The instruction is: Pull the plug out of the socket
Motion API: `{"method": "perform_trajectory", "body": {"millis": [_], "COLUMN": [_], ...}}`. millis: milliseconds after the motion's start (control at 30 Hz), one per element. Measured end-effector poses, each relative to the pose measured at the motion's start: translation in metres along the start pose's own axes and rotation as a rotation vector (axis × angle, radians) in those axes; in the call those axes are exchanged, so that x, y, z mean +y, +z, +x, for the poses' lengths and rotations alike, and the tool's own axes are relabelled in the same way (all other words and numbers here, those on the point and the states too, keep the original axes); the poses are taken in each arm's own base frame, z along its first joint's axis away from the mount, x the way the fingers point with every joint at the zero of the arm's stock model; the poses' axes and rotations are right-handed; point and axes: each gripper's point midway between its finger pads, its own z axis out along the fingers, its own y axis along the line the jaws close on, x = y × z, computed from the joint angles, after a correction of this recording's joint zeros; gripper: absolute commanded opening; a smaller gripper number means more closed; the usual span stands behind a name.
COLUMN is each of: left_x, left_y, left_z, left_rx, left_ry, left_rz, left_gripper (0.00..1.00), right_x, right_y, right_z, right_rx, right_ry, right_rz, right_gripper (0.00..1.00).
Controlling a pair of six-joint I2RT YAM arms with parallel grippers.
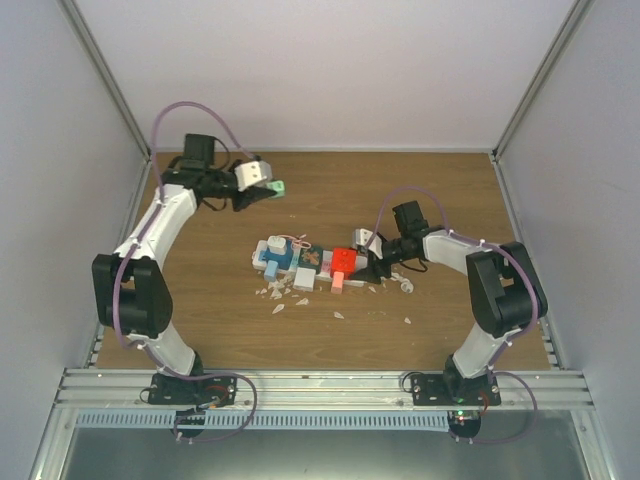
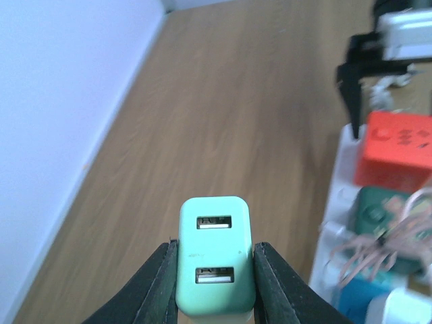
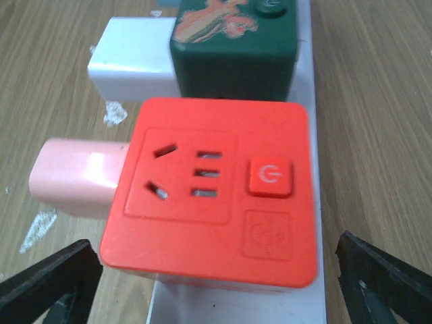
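The socket (image 3: 305,61) lies flat at mid-bench (image 1: 450,200), its long axis running 9 to 3 o'clock in the overhead view.

The mint-green plug (image 2: 214,256) is off the socket, held well apart from it toward 10 o'clock. I find the left fingers (image 2: 158,287) closed to the plug's width, one against each side face. The plug's two USB ports face the wrist camera.

The right fingers (image 3: 47,283) stand wide open at the socket's 3 o'clock end, one on either side of a red adapter (image 3: 212,196). I cannot confirm that they touch anything.

The socket also carries a dark green adapter (image 3: 233,54) just beside the red one. A pink plug (image 3: 74,179) and a white plug (image 3: 131,57) protrude at these adapters' 9 o'clock sides in the right wrist view.

White scraps (image 1: 280,305) lie on the bench at 6 o'clock of the socket.
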Motion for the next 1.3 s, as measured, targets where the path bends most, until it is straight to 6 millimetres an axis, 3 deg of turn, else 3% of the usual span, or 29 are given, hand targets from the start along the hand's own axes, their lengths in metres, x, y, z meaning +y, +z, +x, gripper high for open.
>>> {"method": "perform_trajectory", "body": {"millis": [100,267,400,567,767,933,1067,1300], "left_x": [0.029,0.080,0.102,0.096,0.089,0.067,0.057,0.044], "left_y": [-0.025,-0.067,-0.080,-0.068,-0.051,-0.019,-0.002,0.006], "left_z": [0.029,0.088,0.144,0.191,0.216,0.232,0.240,0.241], "left_rx": [0.059,0.165,0.271,0.375,0.436,0.481,0.503,0.510], "left_ry": [-0.028,-0.093,-0.142,-0.187,-0.191,-0.195,-0.196,-0.224], "left_rz": [-0.108,-0.302,-0.403,-0.423,-0.446,-0.414,-0.405,-0.366], "left_gripper": [0.17,0.17,0.17,0.17,0.18,0.22,0.37,0.69], "right_x": [-0.004,-0.019,-0.032,-0.041,-0.044,-0.044,-0.041,-0.030], "right_y": [-0.003,-0.012,-0.020,-0.026,-0.022,-0.014,-0.006,0.007], "right_z": [-0.003,-0.027,-0.051,-0.079,-0.096,-0.105,-0.104,-0.102], "right_rx": [0.002,-0.030,-0.074,-0.141,-0.178,-0.183,-0.183,-0.180], "right_ry": [0.016,0.006,0.007,0.013,0.033,0.026,0.032,0.030], "right_rz": [0.006,0.030,0.051,0.092,0.104,0.119,0.124,0.111], "right_gripper": [1.00,1.00,1.00,1.00,1.00,1.00,1.00,1.00]}}
